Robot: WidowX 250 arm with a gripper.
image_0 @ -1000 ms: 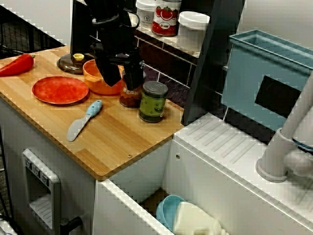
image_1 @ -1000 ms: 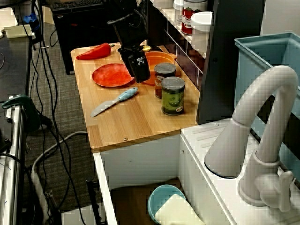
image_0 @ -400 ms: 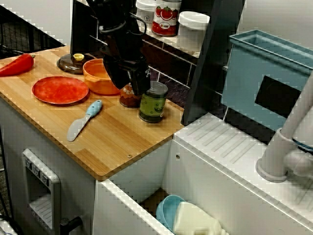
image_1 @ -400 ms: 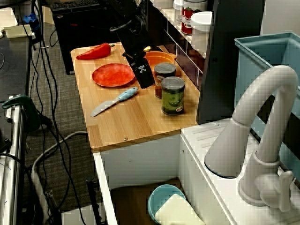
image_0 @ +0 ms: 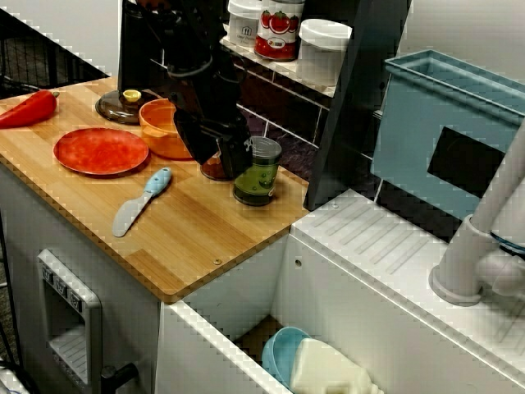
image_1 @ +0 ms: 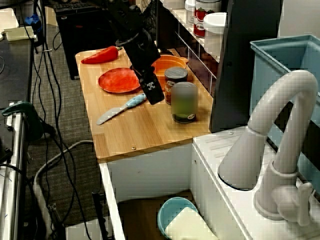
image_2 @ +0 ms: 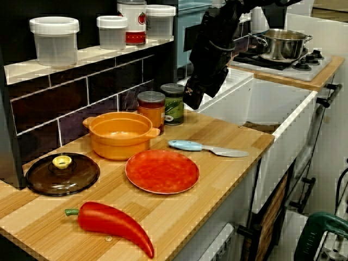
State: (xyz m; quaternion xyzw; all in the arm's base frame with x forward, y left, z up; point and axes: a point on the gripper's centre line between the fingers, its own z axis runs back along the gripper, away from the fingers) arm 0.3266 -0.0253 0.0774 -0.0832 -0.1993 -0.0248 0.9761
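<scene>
In the side view, the upright green can [image_0: 264,172] stands just right of the hand [image_0: 223,158] near frame centre; I cannot tell whether the hand is released or clenched.

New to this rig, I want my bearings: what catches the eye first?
The black robot gripper hangs over the wooden counter, right beside a green-labelled tin can; whether they touch is unclear. A round orange pot and a flat red plate sit further along, and a glossy red pepper lies at the end farthest from the can.
</scene>
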